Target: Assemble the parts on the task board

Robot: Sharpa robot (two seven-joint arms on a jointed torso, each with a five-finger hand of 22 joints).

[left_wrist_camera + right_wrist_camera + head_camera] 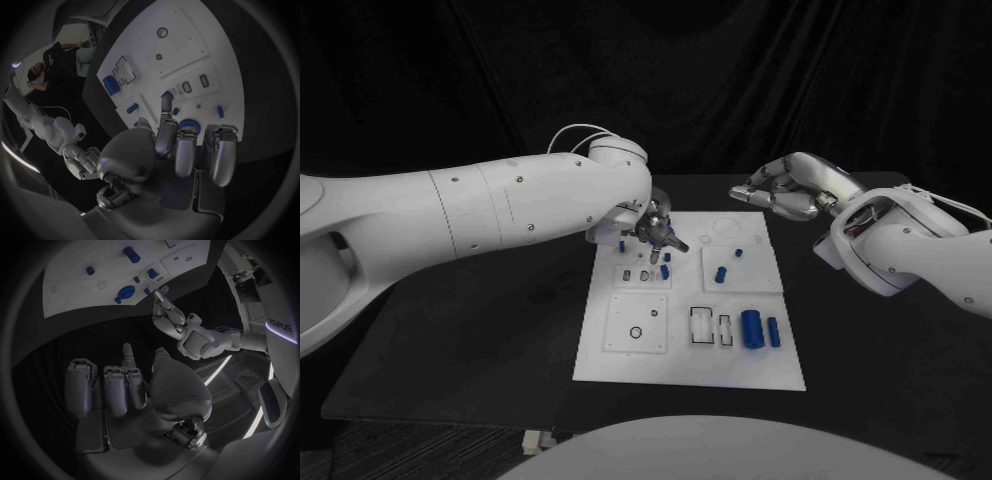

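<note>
The white task board [689, 350] lies mid-table with several blue parts on it. Two blue cylinders [751, 328] lie at its near right, and small blue pieces [721, 272] stand near the middle. My left hand [651, 232] hovers over the board's far left section. Most of its fingers [181, 150] are curled in and one reaches down toward the board beside a round blue part [187, 125]; I see nothing held. My right hand [783, 187] hangs past the board's far right corner, its fingers [119, 385] curled in on nothing.
Rectangular slots [708, 328] and a round hole [636, 333] are cut into the board's near sections. Black table [473, 330] surrounds the board on all sides. A person sits far off beyond the table in the left wrist view.
</note>
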